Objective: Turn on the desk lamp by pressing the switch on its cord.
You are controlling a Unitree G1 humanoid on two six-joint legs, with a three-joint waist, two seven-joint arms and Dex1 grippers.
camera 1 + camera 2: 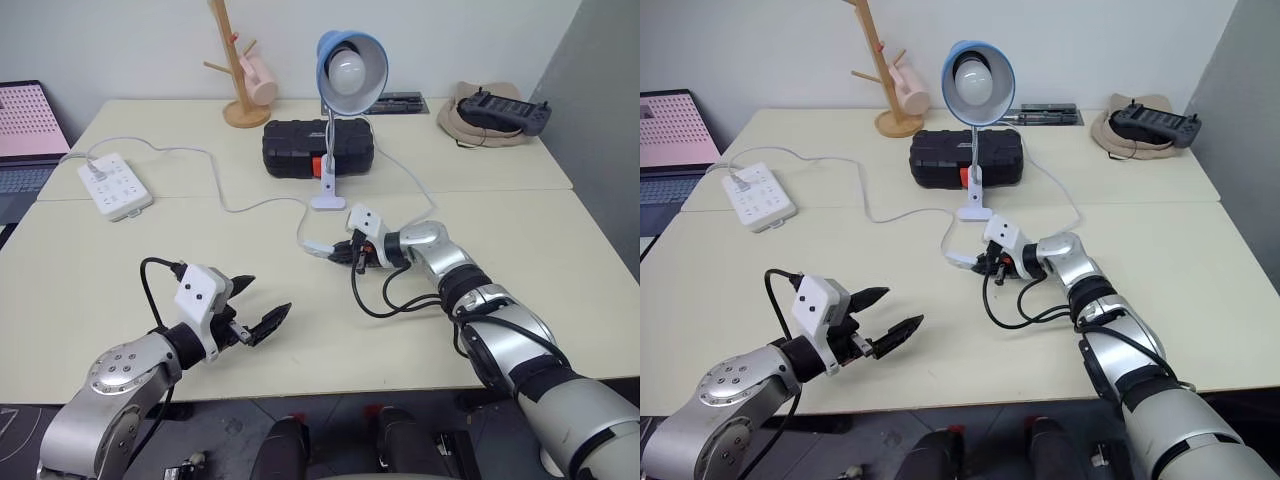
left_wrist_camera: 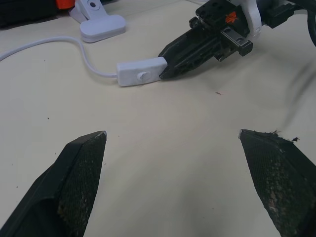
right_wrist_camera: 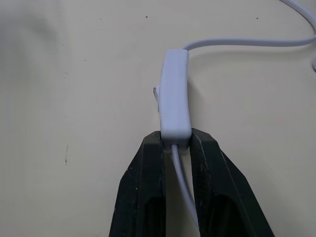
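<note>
A cream surface (image 1: 560, 260) holds the desk lamp (image 1: 350, 62), its bulb apparently unlit. Its cord (image 1: 255, 205) runs to a power strip (image 1: 115, 184). The right tool (image 1: 343, 251) is clamped on the end of the switch (image 2: 141, 72); pressing looks unfinished. The left tool (image 1: 262, 305) hovers open, empty.

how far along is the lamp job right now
Done: the right gripper has reached the switch and is shut on its near end, the cord running between its fingers. Left: the rocker looks unpressed and the desk lamp looks unlit. The left gripper hangs open, apart.
</note>
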